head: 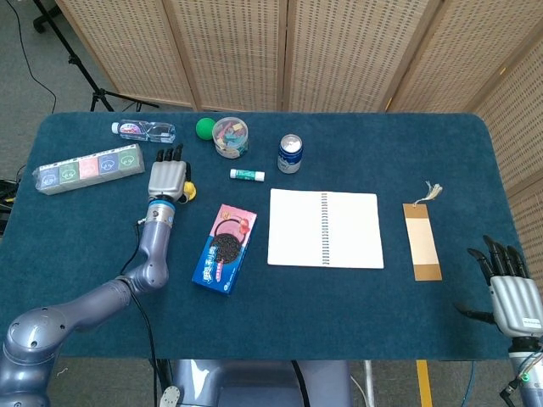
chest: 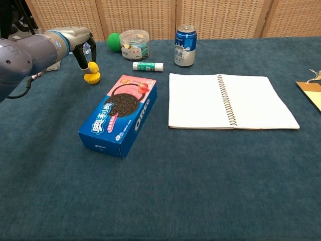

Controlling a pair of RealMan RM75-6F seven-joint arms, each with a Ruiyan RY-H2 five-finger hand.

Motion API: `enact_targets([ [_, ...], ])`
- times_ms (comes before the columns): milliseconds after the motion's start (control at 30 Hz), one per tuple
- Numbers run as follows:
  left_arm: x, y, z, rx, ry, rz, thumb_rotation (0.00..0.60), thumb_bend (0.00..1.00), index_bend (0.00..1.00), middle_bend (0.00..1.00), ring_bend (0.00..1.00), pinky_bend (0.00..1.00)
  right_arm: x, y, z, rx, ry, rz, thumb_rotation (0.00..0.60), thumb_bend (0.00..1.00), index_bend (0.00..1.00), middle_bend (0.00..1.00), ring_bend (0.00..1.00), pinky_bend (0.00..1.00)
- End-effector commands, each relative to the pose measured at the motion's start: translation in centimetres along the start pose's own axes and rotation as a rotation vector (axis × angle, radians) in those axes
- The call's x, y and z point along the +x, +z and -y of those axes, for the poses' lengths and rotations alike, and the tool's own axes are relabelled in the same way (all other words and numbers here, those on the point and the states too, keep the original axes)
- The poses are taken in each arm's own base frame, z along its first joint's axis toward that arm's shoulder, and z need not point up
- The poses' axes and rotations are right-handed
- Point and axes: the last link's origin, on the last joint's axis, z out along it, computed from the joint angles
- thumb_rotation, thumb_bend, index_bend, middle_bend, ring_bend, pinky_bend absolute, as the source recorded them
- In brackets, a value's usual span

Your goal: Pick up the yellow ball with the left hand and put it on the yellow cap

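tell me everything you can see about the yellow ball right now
The small, round, plain yellow ball looks smooth and matte; its material cannot be told. The left hand holds it just above the shallow yellow cap, which rests on the dark blue cloth-covered table, left of the blue cookie box. The dark fingers of the left hand are right against its left side, touching it. In the head view the hand covers only part of it.

Head view. Left hand [head: 167, 179] over yellow cap [head: 189, 191], near table's [head: 339, 297] left edge; cookie box [head: 225, 248] and notebook [head: 324, 228] at centre; right hand [head: 511, 297] at right edge, fingers apart.
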Motion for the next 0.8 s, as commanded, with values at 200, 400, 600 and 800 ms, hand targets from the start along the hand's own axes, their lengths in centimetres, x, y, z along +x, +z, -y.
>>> enact_targets([
  [200, -0.55, 0.09, 0.07, 0.017, 0.027, 0.025, 0.600, 0.27, 0.60, 0.00, 0.00, 0.02, 0.03, -0.06, 0.00, 0.000, 0.001, -0.003, 0.600, 0.00, 0.15, 0.00, 0.00, 0.00],
  [400, -0.54, 0.14, 0.10, 0.023, 0.033, 0.023, 0.600, 0.27, 0.60, 0.00, 0.00, 0.02, -0.01, -0.12, 0.00, -0.001, 0.000, -0.003, 0.600, 0.00, 0.15, 0.00, 0.00, 0.00],
  [600, -0.53, 0.17, 0.15, 0.028, 0.036, 0.024, 0.600, 0.25, 0.58, 0.00, 0.00, 0.02, 0.04, -0.16, -0.04, -0.001, 0.001, -0.006, 0.600, 0.00, 0.15, 0.00, 0.00, 0.00],
  [800, -0.59, 0.19, 0.27, 0.035, 0.033, 0.023, 0.600, 0.18, 0.45, 0.00, 0.00, 0.02, 0.04, -0.18, -0.07, -0.001, 0.002, -0.009, 0.600, 0.00, 0.15, 0.00, 0.00, 0.00],
])
